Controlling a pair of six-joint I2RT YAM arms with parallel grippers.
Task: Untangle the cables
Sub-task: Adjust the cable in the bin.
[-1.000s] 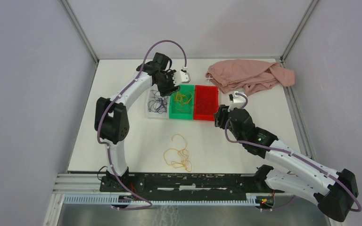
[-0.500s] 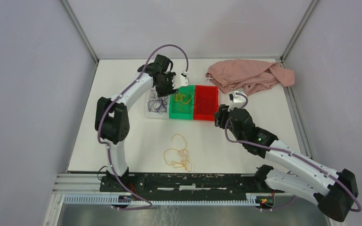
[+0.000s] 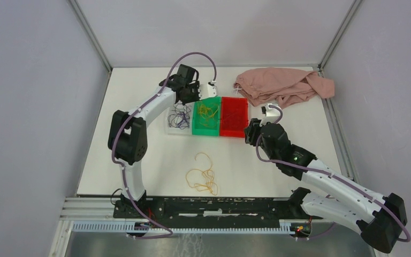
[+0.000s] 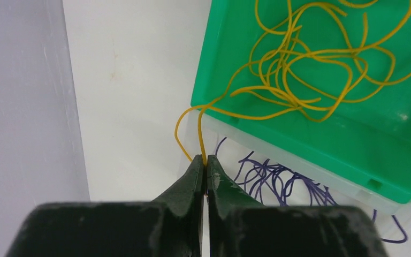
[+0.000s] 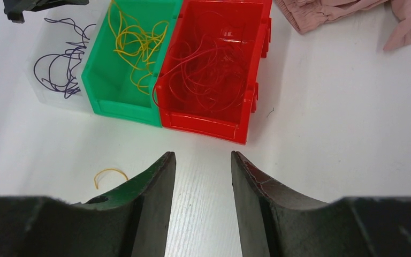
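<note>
The cables lie sorted by colour. Yellow cables (image 4: 299,69) fill the green bin (image 3: 205,128), red cables (image 5: 208,64) the red bin (image 3: 234,129), and purple cables (image 4: 283,179) the clear bin (image 3: 171,127). One yellow cable (image 4: 179,126) loops over the green bin's back corner, and my left gripper (image 4: 206,159) is shut on it there, over the bins' far side (image 3: 190,95). More yellow cables (image 3: 203,174) lie loose on the table in front. My right gripper (image 5: 202,155) hangs open and holds nothing, just in front of the red bin's right corner (image 3: 249,133).
A crumpled pink cloth (image 3: 281,85) lies at the back right, behind the red bin. A short yellow cable arc (image 5: 109,172) lies on the table near my right gripper's left finger. Grey walls close in the white table (image 3: 139,155) on three sides.
My left gripper has moved back a little over the bins' far edge and closed on the yellow cable. The right arm has stayed in place.
</note>
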